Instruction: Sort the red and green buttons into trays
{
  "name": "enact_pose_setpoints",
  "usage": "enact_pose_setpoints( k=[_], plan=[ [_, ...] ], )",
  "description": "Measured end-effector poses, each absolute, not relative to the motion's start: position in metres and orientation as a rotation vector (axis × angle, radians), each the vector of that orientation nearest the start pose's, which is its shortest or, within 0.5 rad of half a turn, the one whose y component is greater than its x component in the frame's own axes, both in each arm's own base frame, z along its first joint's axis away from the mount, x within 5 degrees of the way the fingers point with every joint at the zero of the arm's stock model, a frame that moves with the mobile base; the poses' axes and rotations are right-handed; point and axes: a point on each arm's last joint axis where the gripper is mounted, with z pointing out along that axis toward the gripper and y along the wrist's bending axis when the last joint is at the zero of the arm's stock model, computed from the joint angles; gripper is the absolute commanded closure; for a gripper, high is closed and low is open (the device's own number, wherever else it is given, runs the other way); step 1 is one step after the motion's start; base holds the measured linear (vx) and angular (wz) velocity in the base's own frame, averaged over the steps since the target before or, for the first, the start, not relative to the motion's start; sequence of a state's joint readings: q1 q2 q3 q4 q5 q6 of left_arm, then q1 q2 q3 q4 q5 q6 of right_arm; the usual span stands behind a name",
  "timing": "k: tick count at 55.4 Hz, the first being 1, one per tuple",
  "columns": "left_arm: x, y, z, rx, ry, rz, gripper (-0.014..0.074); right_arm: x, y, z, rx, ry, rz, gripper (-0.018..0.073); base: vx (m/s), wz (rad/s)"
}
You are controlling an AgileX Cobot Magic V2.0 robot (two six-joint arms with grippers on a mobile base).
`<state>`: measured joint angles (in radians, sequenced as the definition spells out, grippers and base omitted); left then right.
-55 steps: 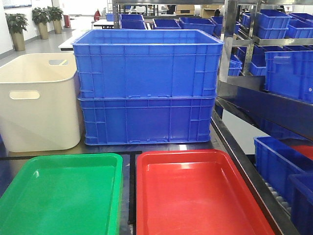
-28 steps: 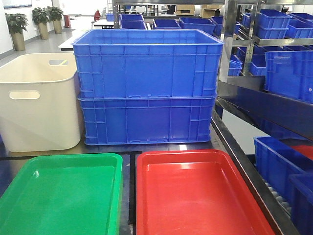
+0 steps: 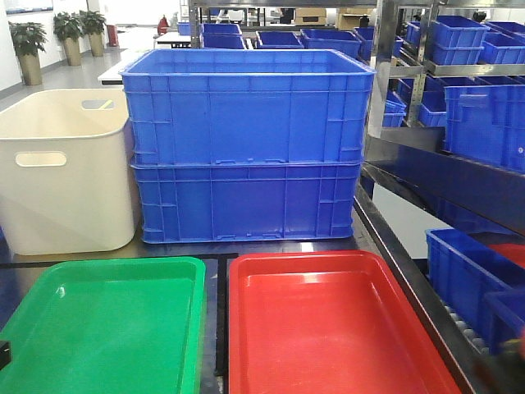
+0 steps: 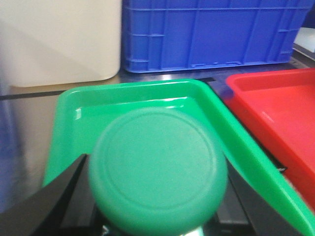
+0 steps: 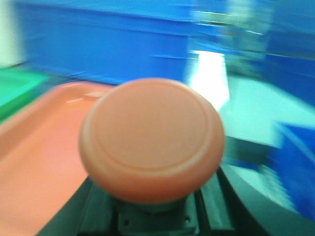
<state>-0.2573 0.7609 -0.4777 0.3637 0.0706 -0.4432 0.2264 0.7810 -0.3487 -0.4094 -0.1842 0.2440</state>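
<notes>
A round green button (image 4: 157, 167) sits between the black jaws of my left gripper (image 4: 156, 219), held over the near end of the green tray (image 4: 69, 108). A round red button (image 5: 151, 137) sits between the jaws of my right gripper (image 5: 153, 209), at the right side of the red tray (image 5: 34, 162); this view is blurred. In the front view the green tray (image 3: 107, 328) lies at the front left and the red tray (image 3: 328, 328) at the front right, both with nothing in them. A dark tip of the left gripper (image 3: 3, 355) shows at the left edge.
Two stacked blue crates (image 3: 246, 148) stand behind the trays, with a cream tub (image 3: 61, 172) to their left. Metal shelving with blue bins (image 3: 476, 123) runs along the right side. A blurred shape (image 3: 510, 349) shows at the lower right edge.
In the front view a dark gripper tip has come in at the lower left edge and a blurred shape at the lower right edge. The trays and crates have not moved.
</notes>
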Motion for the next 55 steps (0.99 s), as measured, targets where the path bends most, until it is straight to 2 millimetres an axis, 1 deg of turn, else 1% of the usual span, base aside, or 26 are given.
enact_pose_setpoints(
  k=[6, 9, 10, 11, 17, 19, 22, 27, 31, 37, 44, 48, 55],
  plan=[
    [0.175, -0.048, 0.286, 0.176, 1.827, -0.255, 0.0598, 0.178, 0.07, 0.26, -0.533, 1.722, 0.199, 0.0565, 0.0, 0.0],
    [0.185, -0.052, 0.28, 0.191, 1.83, -0.273, 0.0598, 0.191, 0.081, 0.26, -0.566, 1.718, 0.232, 0.0565, 0.0, 0.0],
    [0.187, -0.053, 0.279, 0.195, 1.831, -0.277, 0.0598, 0.196, 0.084, 0.258, -0.574, 1.73, 0.239, 0.0565, 0.0, 0.0],
    [0.191, -0.055, 0.276, 0.202, 1.834, -0.281, 0.0598, 0.203, 0.089, 0.26, -0.581, 1.719, 0.25, 0.0565, 0.0, 0.0],
    [0.212, -0.063, 0.267, 0.254, 1.857, -0.274, 0.0595, 0.237, 0.105, 0.258, -0.595, 1.711, 0.287, 0.0565, 0.0, 0.0],
    [0.221, -0.065, 0.264, 0.276, 1.868, -0.262, 0.0594, 0.25, 0.111, 0.256, -0.598, 1.71, 0.299, 0.0565, 0.0, 0.0],
    [0.235, -0.069, 0.26, 0.31, 1.884, -0.242, 0.0587, 0.265, 0.117, 0.251, -0.602, 1.712, 0.31, 0.0563, 0.0, 0.0],
    [0.258, -0.076, 0.253, 0.351, 1.91, -0.22, 0.0568, 0.289, 0.128, 0.239, -0.609, 1.725, 0.33, 0.0559, 0.0, 0.0],
    [0.273, -0.08, 0.245, 0.366, 1.935, -0.215, 0.0545, 0.301, 0.134, 0.227, -0.614, 1.739, 0.343, 0.0546, 0.0, 0.0],
    [0.285, -0.084, 0.23, 0.372, 1.97, -0.225, 0.0484, 0.311, 0.138, 0.212, -0.621, 1.774, 0.349, 0.0509, 0.0, 0.0],
    [0.29, -0.086, 0.217, 0.361, 2.008, -0.24, 0.0364, 0.314, 0.139, 0.204, -0.625, 1.797, 0.35, 0.0428, 0.0, 0.0],
    [0.291, -0.087, 0.213, 0.35, 2.024, -0.25, 0.0261, 0.314, 0.139, 0.203, -0.625, 1.798, 0.35, 0.0351, 0.0, 0.0],
    [0.292, -0.088, 0.212, 0.35, 2.025, -0.257, 0.0088, 0.314, 0.139, 0.203, -0.625, 1.798, 0.35, 0.0174, 0.0, 0.0]
  ],
)
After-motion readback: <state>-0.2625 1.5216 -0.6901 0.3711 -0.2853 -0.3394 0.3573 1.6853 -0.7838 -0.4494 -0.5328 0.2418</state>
